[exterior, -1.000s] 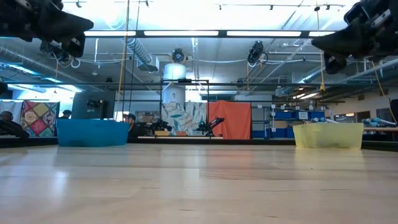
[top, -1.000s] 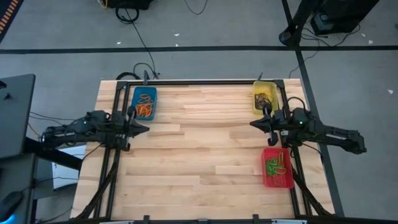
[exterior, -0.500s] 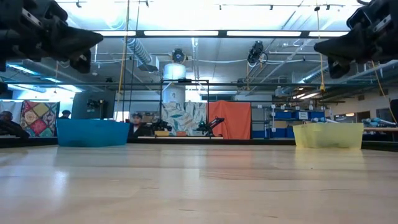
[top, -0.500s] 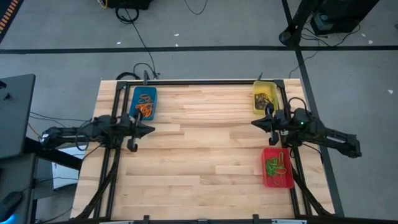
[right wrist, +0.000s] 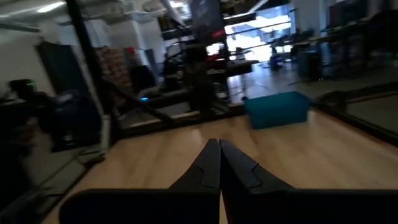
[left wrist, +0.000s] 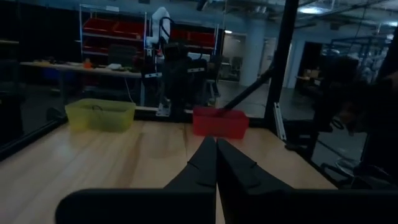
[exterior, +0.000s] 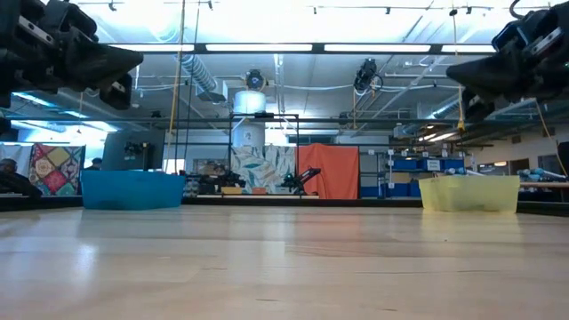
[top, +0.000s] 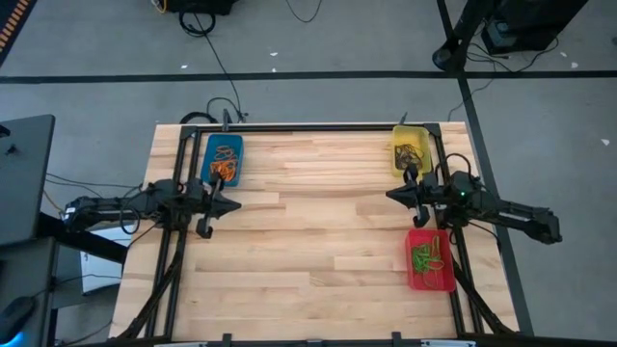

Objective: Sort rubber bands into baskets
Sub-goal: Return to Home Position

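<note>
Three baskets stand on the wooden table. The blue basket [top: 224, 159] at the far left holds orange rubber bands [top: 226, 166]. Dark rubber bands [top: 409, 154] fill the yellow basket [top: 409, 151] at the far right. In front of it, the red basket [top: 430, 260] holds green rubber bands [top: 425, 256]. My left gripper [top: 236, 204] hangs shut and level above the table's left edge, just in front of the blue basket. My right gripper [top: 390, 195] hangs shut and level at the right edge, between the yellow and red baskets. Both fingertip pairs [left wrist: 216, 146] [right wrist: 219, 146] hold nothing.
A black metal frame [top: 318, 125] runs along the table's far edge and down both sides. Black cables [top: 207, 116] lie at the far left corner. The broad wooden middle of the table [top: 318, 231] lies between the two grippers.
Both grippers have sunk a little, staying shut. My left gripper has also tipped from pointing slightly downward to about level.
</note>
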`<state>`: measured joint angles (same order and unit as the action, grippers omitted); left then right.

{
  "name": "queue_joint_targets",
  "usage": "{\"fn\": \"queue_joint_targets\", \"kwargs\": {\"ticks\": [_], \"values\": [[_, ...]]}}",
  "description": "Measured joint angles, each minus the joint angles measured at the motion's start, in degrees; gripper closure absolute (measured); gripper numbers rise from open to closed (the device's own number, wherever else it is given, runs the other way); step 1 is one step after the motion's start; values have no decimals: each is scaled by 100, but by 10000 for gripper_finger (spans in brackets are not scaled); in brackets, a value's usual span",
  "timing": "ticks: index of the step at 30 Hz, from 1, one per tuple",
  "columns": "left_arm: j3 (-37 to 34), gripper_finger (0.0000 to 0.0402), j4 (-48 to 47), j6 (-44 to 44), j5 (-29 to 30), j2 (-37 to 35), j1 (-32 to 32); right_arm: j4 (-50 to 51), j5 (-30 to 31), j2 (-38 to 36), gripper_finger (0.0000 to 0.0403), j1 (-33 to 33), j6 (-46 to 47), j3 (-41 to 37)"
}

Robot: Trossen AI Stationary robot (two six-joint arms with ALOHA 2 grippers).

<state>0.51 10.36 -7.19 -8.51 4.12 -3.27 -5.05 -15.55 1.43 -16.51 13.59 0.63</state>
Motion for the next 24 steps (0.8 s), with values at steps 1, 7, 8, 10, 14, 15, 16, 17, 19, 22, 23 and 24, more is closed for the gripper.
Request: {"fn": "queue_joint_targets", "kwargs": {"ticks": [1,7,8,10,14,15,16,17,19,22,23,24], "values": [[0,396,-17,61,-39,0,0,10,-148,-15,396,-26,11,24],[135,396,-274,263,-191,-26,0,328,-408,-128,398,-191,-227,323],[161,396,-324,293,-198,-41,0,490,-414,-125,398,-214,-285,387],[194,396,-342,402,-260,-48,0,830,-494,-126,398,-261,-382,465],[216,396,-285,704,-415,-77,2,857,-771,-131,398,-360,-568,387],[216,396,-285,770,-417,-87,2,873,-762,-127,398,-406,-567,321],[214,396,-270,839,-416,-87,1,882,-765,-122,398,-438,-529,252],[196,396,-248,867,-416,-87,1,783,-775,-120,398,-466,-487,200],[124,396,-247,932,-415,-89,0,463,-826,-126,398,-484,-433,148],[-2,396,-209,940,-410,-85,2,182,-854,-124,398,-490,-460,141],[0,396,-163,939,-410,-82,2,117,-923,-123,398,-490,-463,141],[0,396,-156,1017,-406,-79,2,114,-1088,-125,398,-490,-475,141]]}}
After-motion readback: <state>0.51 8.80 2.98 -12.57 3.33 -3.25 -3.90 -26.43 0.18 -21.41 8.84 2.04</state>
